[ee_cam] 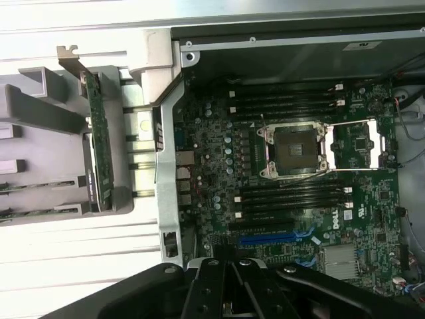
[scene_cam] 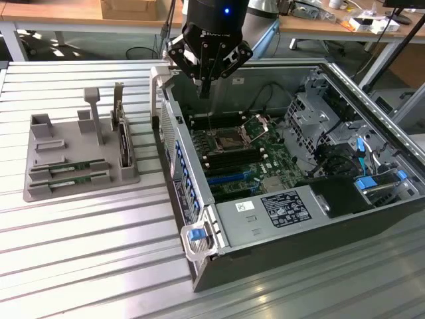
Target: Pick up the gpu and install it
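Your arm's black working end

You've got a matte black gripper [scene_cam: 206, 90] with jointed linkage bars and round pivot pins. The black wrist housing [scene_cam: 214, 14] above it has a small blue light [scene_cam: 228, 10], with pale lettering below.

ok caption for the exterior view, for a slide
Shut gripper hovers above the open computer case; ram sticks lie in the grey holder.

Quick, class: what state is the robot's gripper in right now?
Gripper: shut, holding nothing, above the open computer case.
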### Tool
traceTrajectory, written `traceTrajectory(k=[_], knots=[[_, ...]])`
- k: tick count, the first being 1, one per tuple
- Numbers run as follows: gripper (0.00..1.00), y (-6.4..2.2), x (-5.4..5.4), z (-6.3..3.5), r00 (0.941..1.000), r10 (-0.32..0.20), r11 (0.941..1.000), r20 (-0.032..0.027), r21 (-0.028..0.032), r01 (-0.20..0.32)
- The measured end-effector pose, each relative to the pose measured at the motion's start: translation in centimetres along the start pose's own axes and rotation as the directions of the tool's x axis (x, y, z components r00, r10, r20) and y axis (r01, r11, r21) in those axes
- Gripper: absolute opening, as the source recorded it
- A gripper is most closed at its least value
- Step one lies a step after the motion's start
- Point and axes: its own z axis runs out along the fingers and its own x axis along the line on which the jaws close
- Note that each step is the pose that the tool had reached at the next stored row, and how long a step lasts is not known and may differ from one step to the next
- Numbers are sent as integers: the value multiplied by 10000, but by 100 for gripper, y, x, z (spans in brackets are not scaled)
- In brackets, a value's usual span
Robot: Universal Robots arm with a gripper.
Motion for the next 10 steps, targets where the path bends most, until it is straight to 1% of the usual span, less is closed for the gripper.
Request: traceTrajectory(k=[10], knots=[[11,-1,16,0,10000,0,10000,0,0,0]])
